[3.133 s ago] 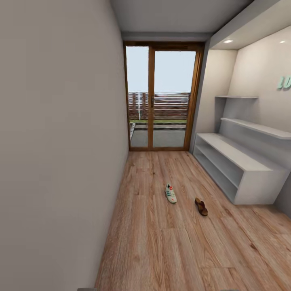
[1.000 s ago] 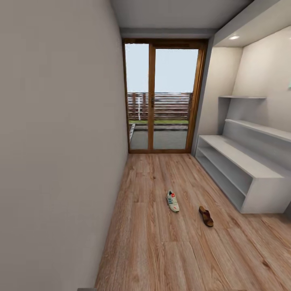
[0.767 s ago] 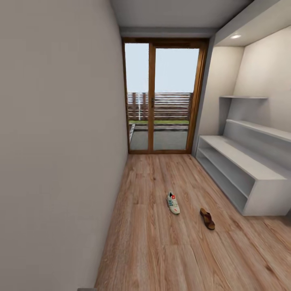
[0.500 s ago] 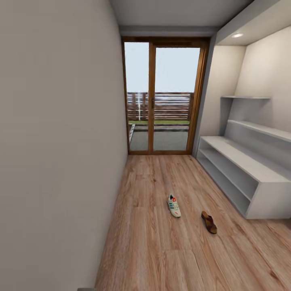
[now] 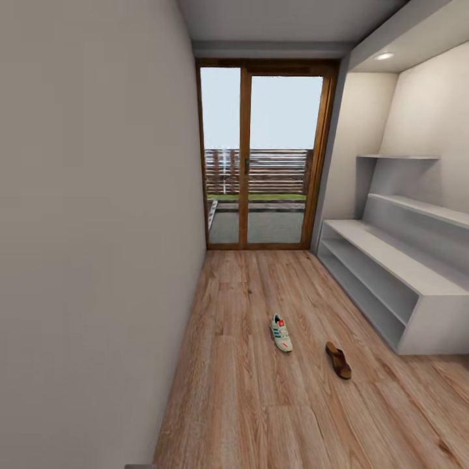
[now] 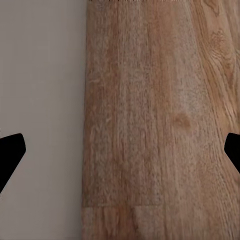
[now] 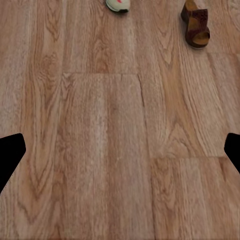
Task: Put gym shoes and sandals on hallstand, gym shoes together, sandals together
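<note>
Head view: one gym shoe [image 5: 281,333] and one sandal [image 5: 339,360] lie apart on the corridor floor [image 5: 260,404], near the hallstand [image 5: 384,273]. Both wrist views show each end effector's fingers [image 6: 11,155] [image 7: 11,155] spread wide, holding nothing.

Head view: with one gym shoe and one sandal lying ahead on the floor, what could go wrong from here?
1. The gym shoe and sandal lie apart on the corridor floor; the base might roll over one.
2. The hallstand sits close to the sandal, so an arm might clip its end panel.
</note>
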